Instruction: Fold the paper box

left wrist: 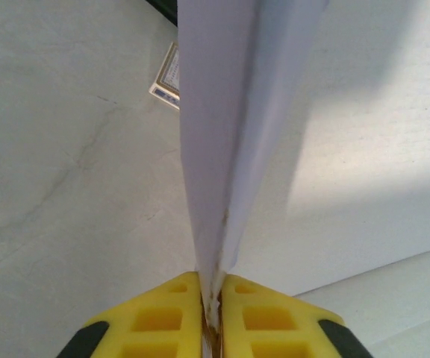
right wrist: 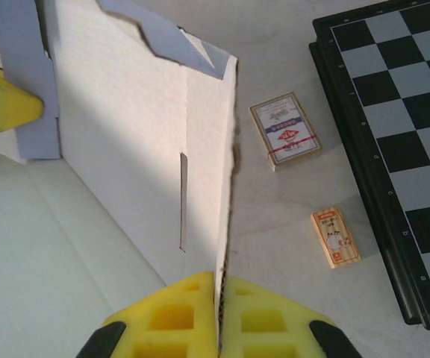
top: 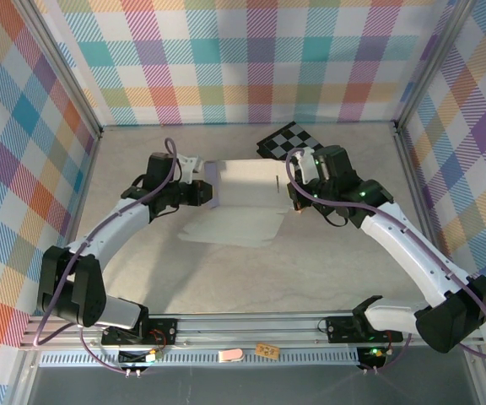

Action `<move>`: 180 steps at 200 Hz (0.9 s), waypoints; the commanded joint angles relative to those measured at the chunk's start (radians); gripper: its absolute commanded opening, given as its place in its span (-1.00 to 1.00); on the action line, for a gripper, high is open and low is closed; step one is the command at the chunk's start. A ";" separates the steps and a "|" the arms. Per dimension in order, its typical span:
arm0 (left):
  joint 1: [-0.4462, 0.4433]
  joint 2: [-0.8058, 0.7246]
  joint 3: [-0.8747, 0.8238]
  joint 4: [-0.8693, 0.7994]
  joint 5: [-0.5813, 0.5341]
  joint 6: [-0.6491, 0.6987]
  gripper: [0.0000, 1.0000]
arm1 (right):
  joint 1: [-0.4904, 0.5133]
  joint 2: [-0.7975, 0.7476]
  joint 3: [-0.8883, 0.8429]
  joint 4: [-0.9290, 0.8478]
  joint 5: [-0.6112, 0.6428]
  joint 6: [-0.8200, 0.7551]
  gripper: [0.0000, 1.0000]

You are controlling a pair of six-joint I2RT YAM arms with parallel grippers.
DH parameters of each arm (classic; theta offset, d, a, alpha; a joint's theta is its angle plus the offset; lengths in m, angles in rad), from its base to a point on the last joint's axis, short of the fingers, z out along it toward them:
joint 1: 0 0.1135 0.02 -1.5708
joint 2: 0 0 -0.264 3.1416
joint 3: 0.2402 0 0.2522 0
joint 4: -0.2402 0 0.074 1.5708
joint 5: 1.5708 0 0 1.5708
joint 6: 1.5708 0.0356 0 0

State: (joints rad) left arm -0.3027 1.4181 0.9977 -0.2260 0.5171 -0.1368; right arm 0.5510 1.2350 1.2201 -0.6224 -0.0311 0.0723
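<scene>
The paper box (top: pixel 245 184), thin matte lavender card with an off-white reverse, is held near the checkerboard (top: pixel 287 137) above the surface. One slotted panel stands upright, its long axis running from hand to hand. The left hand (top: pixel 207 194) is clamped on the end farther from the checkerboard and the right hand (top: pixel 296 199) on the nearer end.

Bright, even light falls from above, leaving soft shadows on the pale table (top: pixel 251 270). In the left wrist view the pale lavender thin cardboard paper box (left wrist: pixel 222 112) is blurred near the lens and shades the surface to its right. The right wrist view is sharp.
</scene>
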 commanded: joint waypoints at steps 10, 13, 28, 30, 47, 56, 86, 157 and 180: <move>-0.030 0.001 0.073 0.107 0.210 0.015 -0.70 | 0.026 0.030 0.009 0.039 -0.194 -0.040 -1.00; -0.030 0.004 0.073 0.109 0.210 0.014 -0.70 | 0.026 0.029 0.009 0.039 -0.195 -0.040 -1.00; -0.030 0.020 0.076 0.116 0.218 0.007 -0.77 | 0.024 0.040 0.010 0.035 -0.205 -0.038 -1.00; -0.030 0.023 0.076 0.117 0.220 0.006 -0.79 | 0.024 0.042 0.010 0.034 -0.207 -0.036 -1.00; -0.030 0.043 0.079 0.109 0.224 -0.009 -0.90 | 0.023 0.055 0.002 0.036 -0.219 -0.030 -1.00; -0.032 0.050 0.080 0.092 0.219 -0.012 -0.99 | 0.023 0.061 -0.006 0.038 -0.219 -0.025 -1.00; -0.054 0.031 0.076 -0.008 0.097 -0.004 -1.00 | 0.022 0.096 -0.020 0.038 -0.195 0.000 -1.00; -0.133 -0.156 -0.017 -0.131 -0.323 0.049 -1.00 | -0.018 0.037 0.076 -0.046 -0.045 0.302 -0.01; -0.153 -0.158 0.008 -0.175 -0.385 0.078 -1.00 | -0.020 0.015 0.143 -0.068 -0.027 0.419 0.03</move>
State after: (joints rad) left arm -0.4320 1.2652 0.9829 -0.3420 0.2138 -0.1074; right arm 0.5247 1.3087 1.2697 -0.6773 -0.0643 0.3199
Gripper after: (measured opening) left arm 0.046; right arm 0.520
